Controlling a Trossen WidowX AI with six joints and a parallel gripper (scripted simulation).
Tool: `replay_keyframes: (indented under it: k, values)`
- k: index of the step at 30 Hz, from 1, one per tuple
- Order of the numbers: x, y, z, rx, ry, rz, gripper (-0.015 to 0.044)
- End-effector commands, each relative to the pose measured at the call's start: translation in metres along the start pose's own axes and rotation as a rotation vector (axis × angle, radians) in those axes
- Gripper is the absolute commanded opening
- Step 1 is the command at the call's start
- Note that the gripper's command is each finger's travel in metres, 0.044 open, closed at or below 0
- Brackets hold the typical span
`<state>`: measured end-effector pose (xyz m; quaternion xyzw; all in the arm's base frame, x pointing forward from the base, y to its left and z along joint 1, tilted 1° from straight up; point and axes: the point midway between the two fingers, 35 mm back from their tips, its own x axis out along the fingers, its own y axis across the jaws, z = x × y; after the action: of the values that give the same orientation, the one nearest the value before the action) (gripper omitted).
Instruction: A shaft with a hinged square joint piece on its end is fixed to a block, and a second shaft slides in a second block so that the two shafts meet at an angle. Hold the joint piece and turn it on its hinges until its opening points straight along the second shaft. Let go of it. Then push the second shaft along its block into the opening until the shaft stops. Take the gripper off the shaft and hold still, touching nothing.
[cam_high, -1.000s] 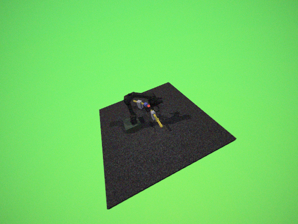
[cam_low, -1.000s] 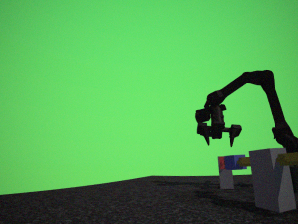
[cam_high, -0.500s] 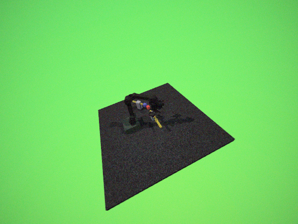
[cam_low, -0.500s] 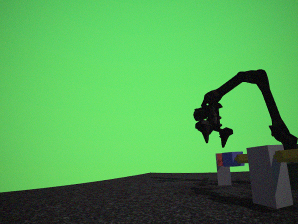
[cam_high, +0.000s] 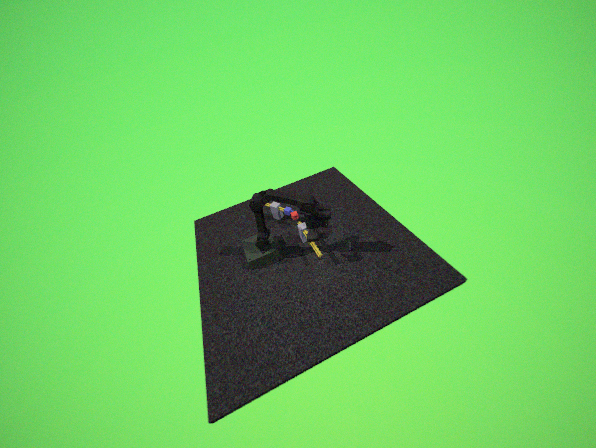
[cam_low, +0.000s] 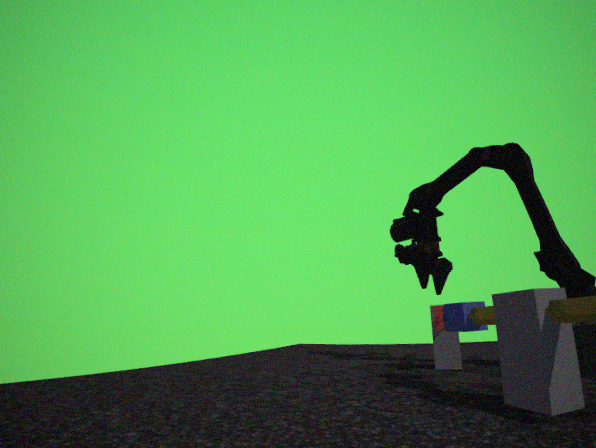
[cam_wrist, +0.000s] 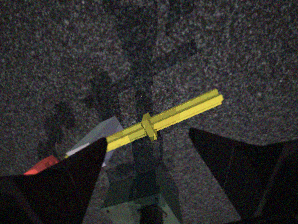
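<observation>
A first yellow shaft (cam_high: 268, 204) (cam_low: 575, 310) passes through a grey block (cam_high: 275, 210) (cam_low: 525, 345). On its end are a blue part (cam_high: 288, 211) (cam_low: 462, 316) and the red joint piece (cam_high: 294, 215) (cam_low: 437, 312) (cam_wrist: 42, 166), partly hidden by a finger in the wrist view. A second yellow shaft (cam_high: 315, 248) (cam_wrist: 185, 110) runs at an angle through a second grey block (cam_high: 302, 232) (cam_low: 447, 350) (cam_wrist: 97, 135) and carries a collar (cam_wrist: 149, 126). Whether its tip is inside the red piece cannot be told. My gripper (cam_low: 431, 290) (cam_wrist: 148, 136) is open and empty, above the second shaft, its fingers either side of the collar in the wrist view.
The arm's green-grey base (cam_high: 260, 255) (cam_wrist: 150, 200) stands on the dark floor plate (cam_high: 300, 320) (cam_low: 225, 405), at the bottom of the wrist view. The first block stands near the arm's base side. Shadows of the arm fall across the plate.
</observation>
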<state>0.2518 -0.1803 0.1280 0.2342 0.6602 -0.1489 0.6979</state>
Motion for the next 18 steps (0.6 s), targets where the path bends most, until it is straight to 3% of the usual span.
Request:
replay_keyframes:
  k: [1, 9, 18]
  values:
    - [-0.005, -0.022, 0.005, -0.133, -0.002, -0.052, 0.044]
    - [-0.012, -0.058, 0.008, -0.363, 0.02, -0.132, 0.044]
    - [-0.009, -0.059, 0.009, -0.317, 0.019, -0.134, 0.044]
